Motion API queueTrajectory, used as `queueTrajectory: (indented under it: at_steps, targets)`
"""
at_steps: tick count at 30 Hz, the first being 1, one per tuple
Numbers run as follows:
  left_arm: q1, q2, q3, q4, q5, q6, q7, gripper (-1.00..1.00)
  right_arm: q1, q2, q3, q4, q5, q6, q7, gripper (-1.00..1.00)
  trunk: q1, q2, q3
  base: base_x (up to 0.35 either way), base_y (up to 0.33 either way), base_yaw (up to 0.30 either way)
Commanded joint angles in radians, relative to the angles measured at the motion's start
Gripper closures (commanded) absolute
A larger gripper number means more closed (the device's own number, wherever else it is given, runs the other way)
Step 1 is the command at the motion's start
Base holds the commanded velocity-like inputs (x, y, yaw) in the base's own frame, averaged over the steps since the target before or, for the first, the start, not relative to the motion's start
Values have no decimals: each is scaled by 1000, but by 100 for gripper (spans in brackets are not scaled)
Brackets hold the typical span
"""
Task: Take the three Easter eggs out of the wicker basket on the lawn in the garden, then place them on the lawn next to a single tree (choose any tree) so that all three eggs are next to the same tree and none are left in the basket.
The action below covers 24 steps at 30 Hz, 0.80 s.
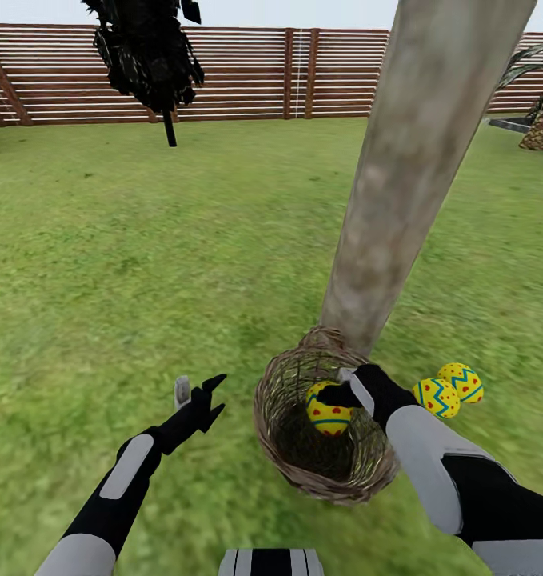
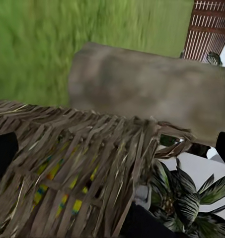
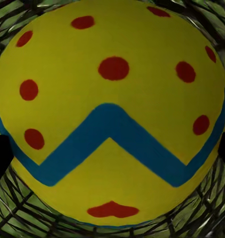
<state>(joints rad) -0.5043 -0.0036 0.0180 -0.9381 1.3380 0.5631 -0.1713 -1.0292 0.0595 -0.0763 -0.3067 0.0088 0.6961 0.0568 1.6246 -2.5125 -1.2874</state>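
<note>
While two eggs [image 1: 449, 390] lie by the tree [image 1: 415, 176], my right hand [image 1: 341, 394] straddles a smooth, light egg [image 1: 329, 410] at its middle, grip uncertain; left hand [image 1: 203, 394] spread.

One egg [image 1: 329, 414] in basket [image 1: 281, 384]; two eggs [image 1: 449, 390] beside tree [image 1: 415, 176].

Lighting: flat, even daylight, no hard shadows for you. Lawn [image 1: 143, 240] texture smeared; left wrist pic soft/blurry.
</note>
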Motion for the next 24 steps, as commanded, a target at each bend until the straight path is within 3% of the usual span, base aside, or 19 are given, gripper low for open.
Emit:
queueTrajectory:
  at_steps: [1,5,10,19,21,24]
  targets:
    - [0,0,2,0,4,6,0,-100,0,-1,-8,-2,1,5,2,100,-1,0,3,0,0,0]
    - [0,0,2,-1,4,6,0,-100,0,-2,-9,-35,2,69,5,100,-2,1,19,0,0,0]
    - [0,-1,2,1,4,6,0,-100,0,-22,-7,-61,4,130,120,100,-5,2,38,-175,0,0]
    - [0,-1,2,1,4,6,0,-100,0,-32,-7,-64,3,144,143,100,-9,4,73,-90,0,0]
    - [0,0,2,1,4,6,0,-100,0,-50,-7,-64,5,144,218,100,-10,5,81,0,0,0]
    - [0,0,3,1,4,6,0,-100,0,-98,-4,-78,5,146,343,100,-11,5,92,0,0,0]
